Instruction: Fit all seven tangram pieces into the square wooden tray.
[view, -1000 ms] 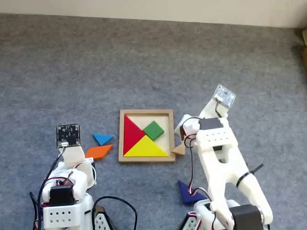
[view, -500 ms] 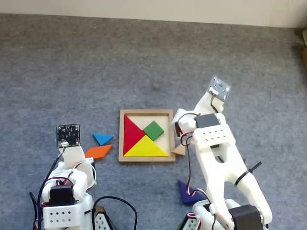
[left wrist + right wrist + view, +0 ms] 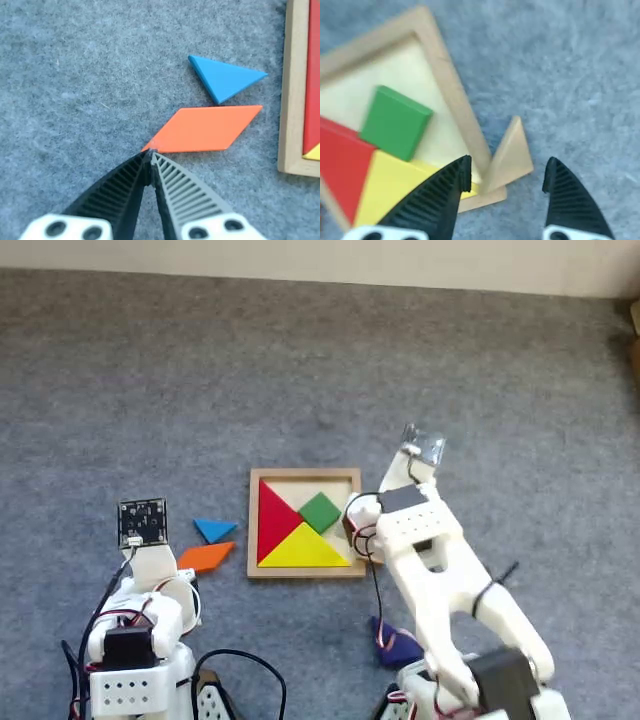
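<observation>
The square wooden tray (image 3: 305, 474) holds a red triangle (image 3: 272, 520), a yellow triangle (image 3: 303, 550) and a green square (image 3: 320, 511). Left of it lie a blue triangle (image 3: 215, 530) and an orange parallelogram (image 3: 205, 556). A small tan triangle (image 3: 509, 152) leans against the tray's outer rim (image 3: 450, 85) near a corner. My right gripper (image 3: 508, 169) hangs open just above it, one finger on each side. My left gripper (image 3: 151, 156) is shut, its tips touching the orange parallelogram's (image 3: 205, 129) corner, with the blue triangle (image 3: 225, 77) beyond.
A dark blue triangle (image 3: 395, 645) lies on the grey carpet by the right arm's base, partly under the arm (image 3: 430, 560). The left arm (image 3: 140, 580) stands at the front left. Open carpet stretches behind the tray.
The right arm has swung left toward the tray's right edge and now covers the tan triangle in the high view. The left arm has not moved.
</observation>
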### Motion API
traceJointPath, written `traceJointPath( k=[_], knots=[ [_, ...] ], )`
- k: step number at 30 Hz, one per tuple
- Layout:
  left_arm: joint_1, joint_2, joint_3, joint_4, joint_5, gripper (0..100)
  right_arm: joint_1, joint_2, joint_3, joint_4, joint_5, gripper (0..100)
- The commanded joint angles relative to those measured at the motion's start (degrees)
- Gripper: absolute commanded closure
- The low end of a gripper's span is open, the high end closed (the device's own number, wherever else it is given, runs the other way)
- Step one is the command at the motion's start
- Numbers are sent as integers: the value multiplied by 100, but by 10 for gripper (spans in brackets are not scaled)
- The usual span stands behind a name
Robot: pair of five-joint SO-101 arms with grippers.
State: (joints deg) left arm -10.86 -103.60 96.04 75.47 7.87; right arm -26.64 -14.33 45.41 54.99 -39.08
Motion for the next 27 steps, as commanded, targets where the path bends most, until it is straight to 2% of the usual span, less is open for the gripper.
traceJointPath(
  k=[1, 12, 18, 27],
  knots=[
    [-40, -4, 119, 18, -44, 993, 75, 400, -101, 31, 44, 768],
    [-40, -4, 119, 18, -44, 993, 145, 910, -48, -444, 44, 770],
    [-40, -4, 119, 18, -44, 993, 145, 910, -48, -444, 44, 893],
    [-40, -4, 119, 18, -44, 993, 259, 857, -92, -409, 44, 907]
  ],
)
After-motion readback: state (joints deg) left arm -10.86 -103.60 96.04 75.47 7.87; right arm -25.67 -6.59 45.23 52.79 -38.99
